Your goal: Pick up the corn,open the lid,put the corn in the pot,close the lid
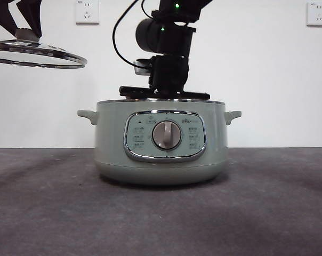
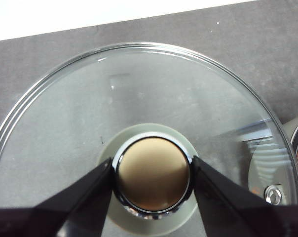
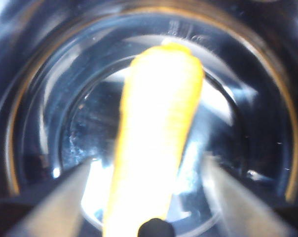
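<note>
Sage-green enamel, squat round pot [image 1: 161, 146] at centre of the front view, two stubby side handles, a chrome-framed panel with a silver dial [image 1: 166, 135]. Its top is uncovered. One dark arm comes down from above, its wrist sitting level with the rim, the gripper itself hidden inside. At upper left the glass lid [image 1: 41, 55] hangs in the air, tilted slightly, well clear of the pot, with black jaws at its knob. Table [image 1: 54, 213] is dark grey, matte, faintly speckled. White wall behind, with two sockets [image 1: 87, 12] high up.

Left wrist view: the left gripper [image 2: 153, 178] is closed tight on the lid's [image 2: 90, 118] knob [image 2: 153, 174], one black jaw pressed to each side. Knob top is smooth, round and tan, ringed in chrome on a pale green base. The clear dome shows grey table through it; a thin chrome rim runs around its edge.

Right wrist view: blurred and overexposed. The corn [image 3: 156, 143], bright yellow, long and rounded at the end, lies inside the pot's [image 3: 35, 89] shiny metal bowl. The right gripper [image 3: 149, 197] stands spread wide, jaws well apart on either side of the cob, touching neither side.
</note>
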Robot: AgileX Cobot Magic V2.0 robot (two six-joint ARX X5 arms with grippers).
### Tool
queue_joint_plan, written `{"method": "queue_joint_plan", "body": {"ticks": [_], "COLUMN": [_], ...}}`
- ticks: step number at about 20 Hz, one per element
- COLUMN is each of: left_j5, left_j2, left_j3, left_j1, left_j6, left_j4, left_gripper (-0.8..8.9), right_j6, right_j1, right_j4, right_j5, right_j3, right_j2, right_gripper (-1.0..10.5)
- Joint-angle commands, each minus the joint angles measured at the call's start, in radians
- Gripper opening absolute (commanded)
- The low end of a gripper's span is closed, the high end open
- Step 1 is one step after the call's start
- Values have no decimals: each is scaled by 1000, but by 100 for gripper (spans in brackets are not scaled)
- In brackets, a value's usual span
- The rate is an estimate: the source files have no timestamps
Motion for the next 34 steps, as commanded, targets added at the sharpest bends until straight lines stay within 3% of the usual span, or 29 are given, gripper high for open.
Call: {"method": "queue_joint_plan", "body": {"ticks": [1,4,5,8,9,13,21,27,34], "left_j5": [6,44,53,56,64,70,68,50,58], "left_j2": [-26,-26,-26,-26,-26,-25,28,79,159], "left_j3": [21,21,21,20,20,20,19,19,19], "left_j1": [-10,-39,-60,-149,-185,-312,-501,-546,-557], "left_j6": [7,-3,-4,-10,-10,-11,-24,-18,-23], "left_j4": [38,31,25,18,7,-4,-13,-8,-12], "left_gripper": [-9,-9,-9,-9,-9,-9,-9,-9,-9], "right_j6": [-4,-51,-60,-97,-101,-97,52,163,198], "right_j1": [27,43,51,60,61,89,200,217,217], "right_j4": [10,-68,-108,-253,-308,-336,-289,-271,-291], "right_j5": [31,58,78,143,144,150,151,151,151], "right_j3": [3,3,3,3,3,-64,-558,-807,-842], "right_j2": [-84,-243,-300,-476,-524,-698,-1097,-1344,-1477], "right_gripper": [446,435,374,15,-4,-3,-3,-3,-3]}}
